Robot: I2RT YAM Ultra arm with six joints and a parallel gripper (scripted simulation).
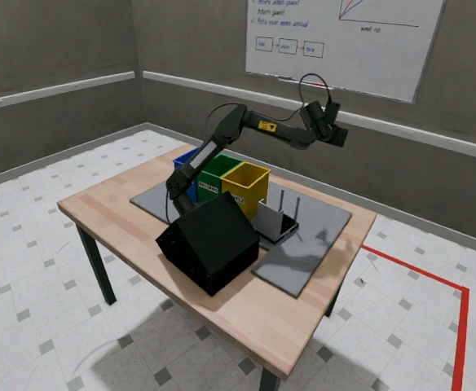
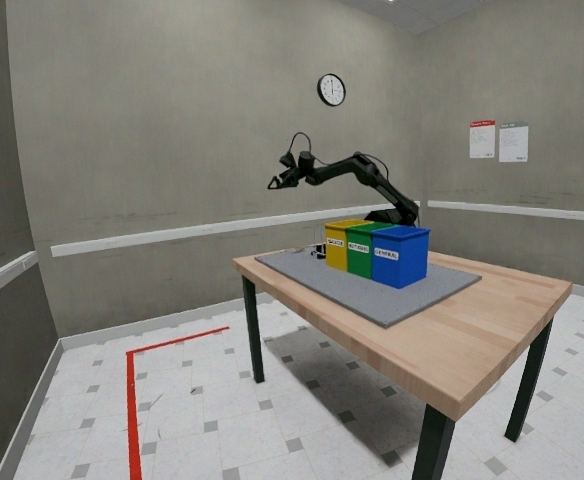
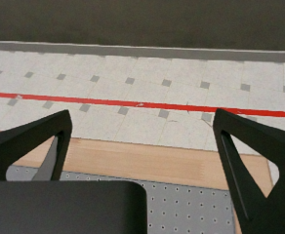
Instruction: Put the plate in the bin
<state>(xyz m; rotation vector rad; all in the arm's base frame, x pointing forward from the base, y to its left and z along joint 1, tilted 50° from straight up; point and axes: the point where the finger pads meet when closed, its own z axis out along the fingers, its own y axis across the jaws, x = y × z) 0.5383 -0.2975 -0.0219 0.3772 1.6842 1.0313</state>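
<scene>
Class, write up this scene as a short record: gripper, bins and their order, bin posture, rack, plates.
gripper: open, nothing between its fingers, raised above the table
bins: yellow, green, blue
order: green in the middle
green bin label: RETURNS
bin posture: all upright
rack: on the grey mat, beside the yellow bin
plates: cannot be made out

A wooden table [image 1: 116,218] [image 2: 494,304] [image 3: 147,157] carries a grey perforated mat [image 1: 314,269] [image 2: 385,310] [image 3: 191,210] (and a black box [image 1: 217,235]).
</scene>
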